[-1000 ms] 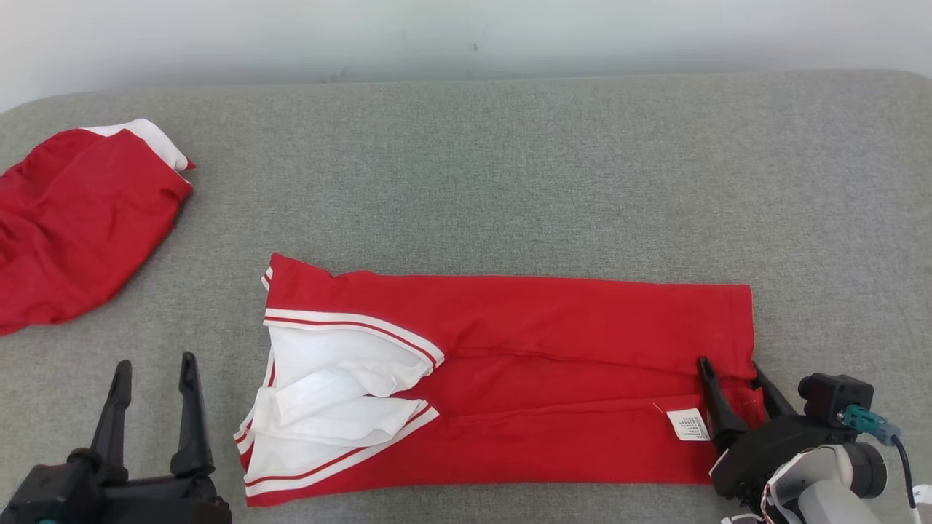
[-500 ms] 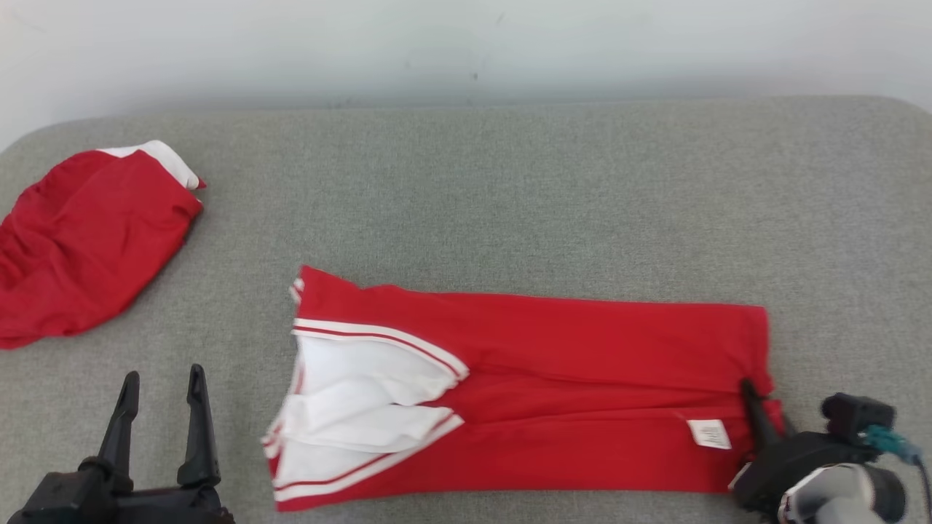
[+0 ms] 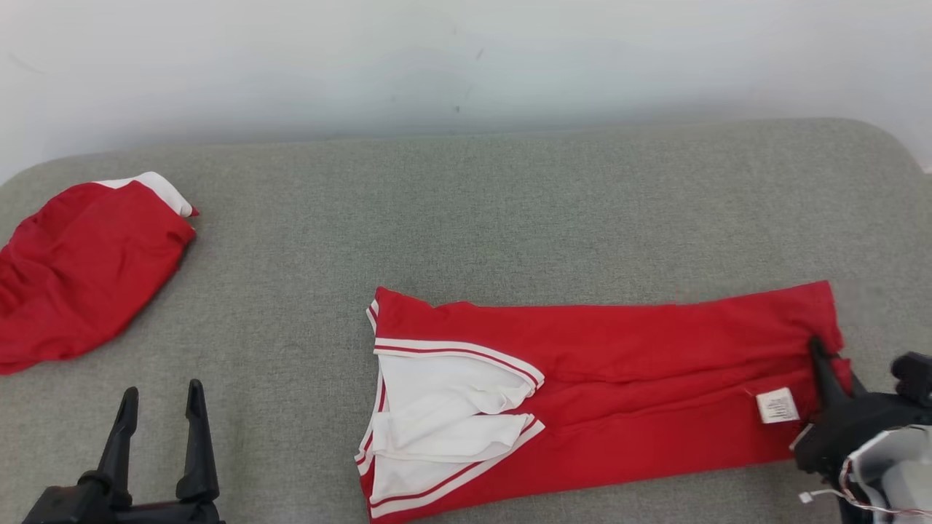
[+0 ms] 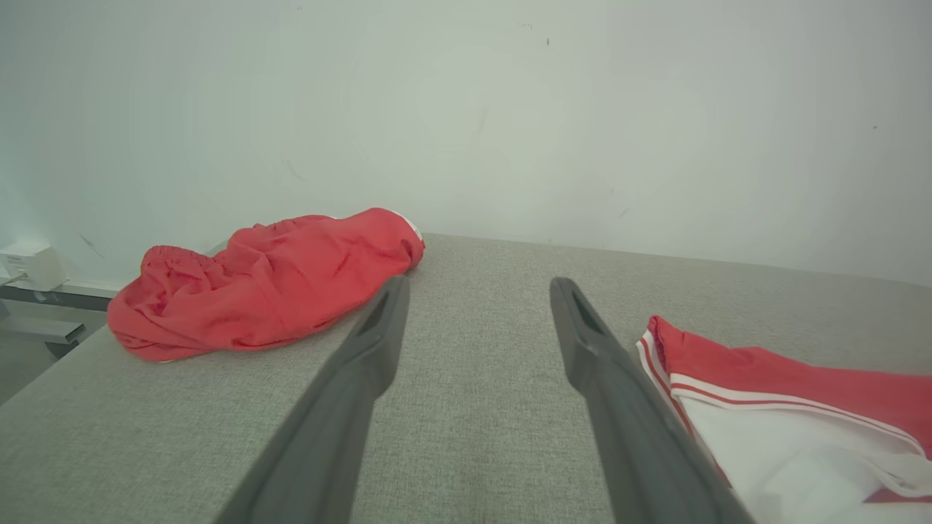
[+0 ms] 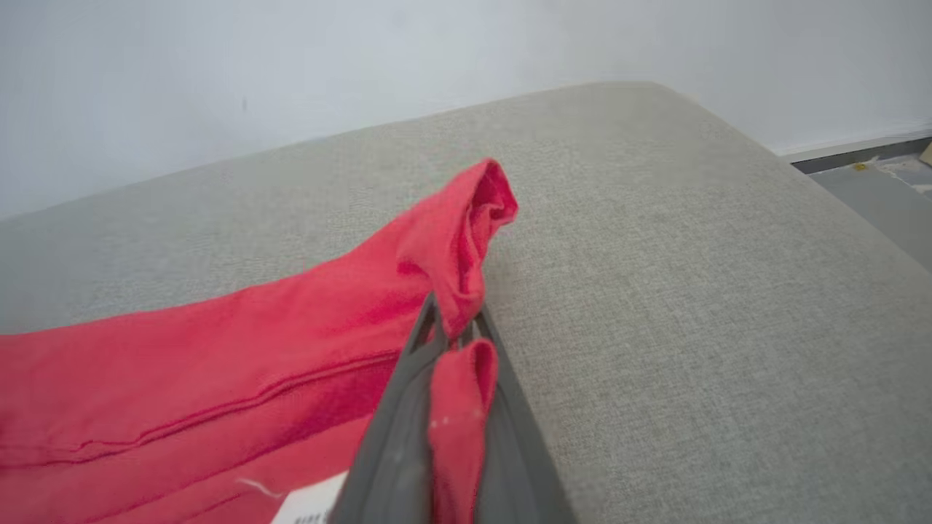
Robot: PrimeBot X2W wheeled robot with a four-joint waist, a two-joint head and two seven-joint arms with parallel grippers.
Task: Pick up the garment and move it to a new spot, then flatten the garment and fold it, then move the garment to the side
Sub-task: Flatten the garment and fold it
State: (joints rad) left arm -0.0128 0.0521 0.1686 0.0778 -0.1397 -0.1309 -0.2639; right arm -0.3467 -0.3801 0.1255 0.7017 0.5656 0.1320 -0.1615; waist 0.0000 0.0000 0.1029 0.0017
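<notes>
1. Lying bunched at far left, a second red garment [image 3: 80, 276] sits on the grey worktop [image 3: 510, 204].
2. Left end effector [image 3: 162, 390] hovers with fingers spread.
3. Folded red-and-white garment [image 3: 619, 364] lies centre-right.
4. Right end effector [image 3: 823, 353] pinches its right edge.

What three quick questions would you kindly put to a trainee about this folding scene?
1. True or false: the right tool is shut on an edge of the folded red garment.
2. The left tool is: A) open and empty, B) shut on the label, C) shut on a sleeve.
3. In the head view, what lies at the left end of the grey surface?
Key: 1 true; 2 A; 3 the crumpled red garment.
</notes>
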